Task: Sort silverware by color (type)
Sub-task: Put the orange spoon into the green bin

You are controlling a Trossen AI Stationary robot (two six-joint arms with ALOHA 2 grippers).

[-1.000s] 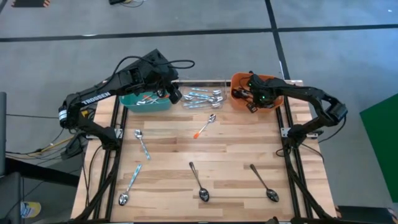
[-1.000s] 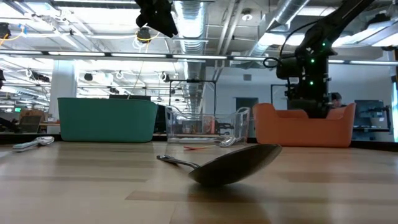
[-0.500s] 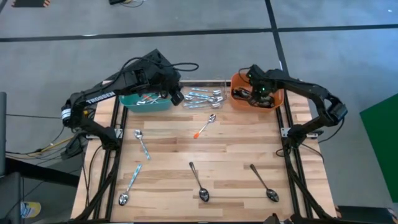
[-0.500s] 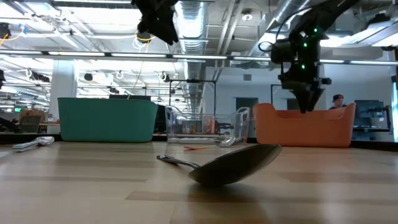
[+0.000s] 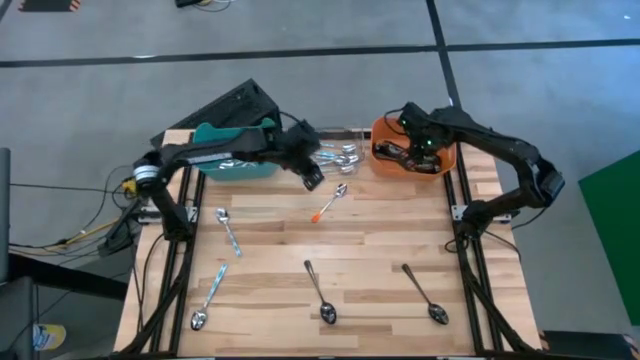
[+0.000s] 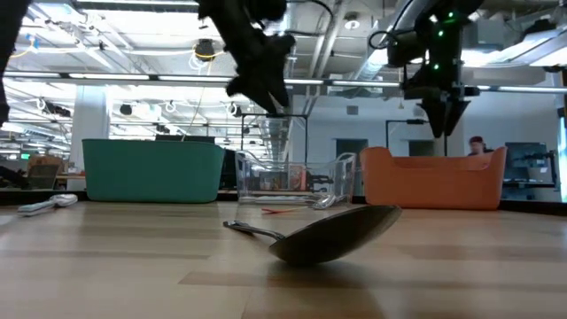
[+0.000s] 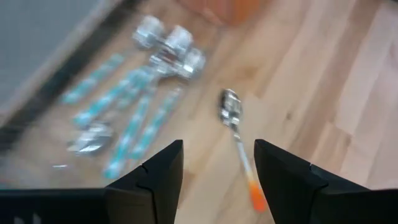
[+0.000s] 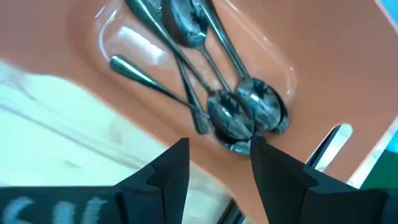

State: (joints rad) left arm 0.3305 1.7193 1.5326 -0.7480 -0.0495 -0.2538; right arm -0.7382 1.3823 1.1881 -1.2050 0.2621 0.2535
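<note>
This is a robotics lab set in a large, open industrial hall. Above the left gripper and the right gripper run exposed silver ventilation ducts, pipes and rows of strip lights on an unfinished ceiling. Behind the grippers, far off, stand glass partitions and workstations with a monitor, and a person shows just beside the right gripper. Below the grippers a butcher-block table on black metal framing stands on a grey concrete floor marked with dark lines, with loose cables trailing beside the left arm.
</note>
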